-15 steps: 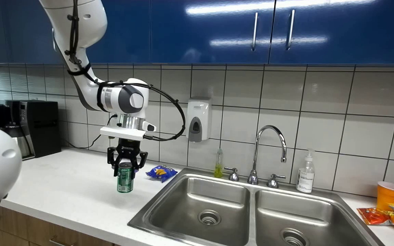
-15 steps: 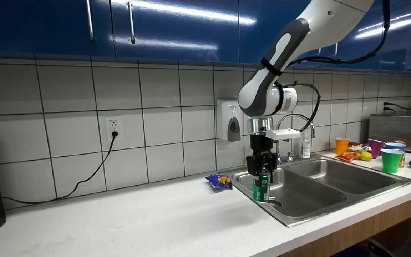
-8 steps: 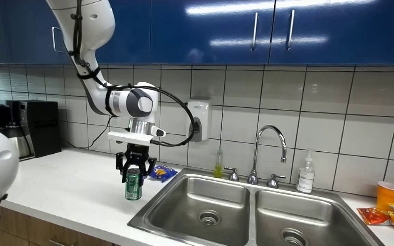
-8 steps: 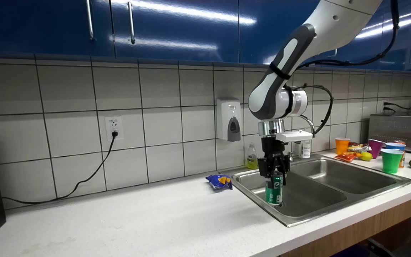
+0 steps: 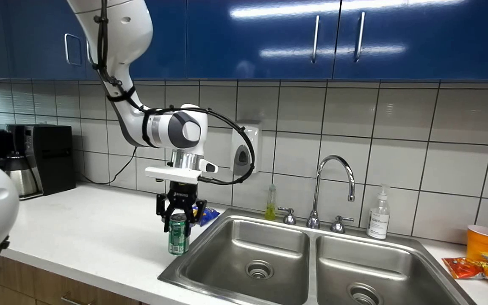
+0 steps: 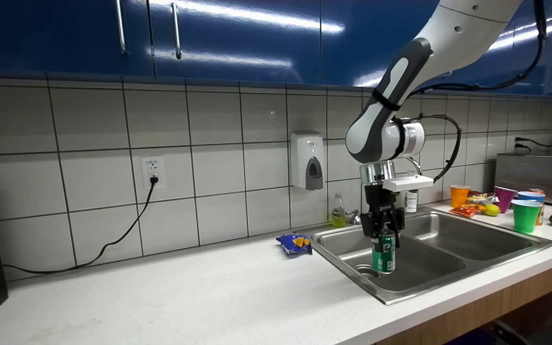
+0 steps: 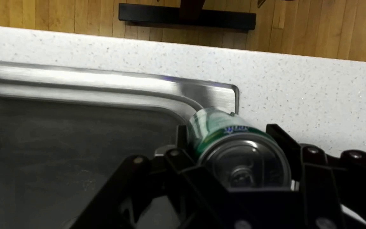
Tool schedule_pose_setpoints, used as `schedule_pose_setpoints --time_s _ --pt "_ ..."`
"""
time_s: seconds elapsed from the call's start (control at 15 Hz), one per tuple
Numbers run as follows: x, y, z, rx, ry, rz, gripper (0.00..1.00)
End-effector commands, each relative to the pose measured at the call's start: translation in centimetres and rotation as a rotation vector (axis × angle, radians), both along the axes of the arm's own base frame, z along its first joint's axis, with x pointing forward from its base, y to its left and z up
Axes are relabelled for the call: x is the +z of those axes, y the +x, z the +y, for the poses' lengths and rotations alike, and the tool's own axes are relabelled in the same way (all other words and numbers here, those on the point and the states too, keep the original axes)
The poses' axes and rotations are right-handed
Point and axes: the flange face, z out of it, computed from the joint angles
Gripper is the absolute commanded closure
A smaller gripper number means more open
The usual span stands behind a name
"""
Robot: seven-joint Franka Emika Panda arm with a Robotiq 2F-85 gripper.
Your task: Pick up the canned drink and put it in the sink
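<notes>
Across it came! The green can (image 5: 178,239) had swung nearer the sink (image 5: 198,246) over the last second, leaving more of the white surface (image 5: 100,228) behind, and the fingers (image 7: 284,143) stayed gripping it around its upper part, one on either side. We saw it hanging roughly upright by the sink's side rim; in the wrist view its lower end overlapped the sink's room-side corner, though how much of it was truly past the rim we couldn't tell. The blue packet (image 6: 295,243), just beside the sink's wall-side corner, hadn't budged. To us the pick looked done and the carry nearly so: a little farther over, we reckoned, then down inside the sink, minding that rim.
</notes>
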Motion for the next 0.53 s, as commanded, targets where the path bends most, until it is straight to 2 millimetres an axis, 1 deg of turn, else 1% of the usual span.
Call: schedule_pose_setpoints --time_s 0.0,0.47 --pt "0.0 0.2 -1.7 -0.043 -0.027 0.007 0.62" --pt "-1.9 0.6 -5.5 -0.105 -0.045 0.031 0.62"
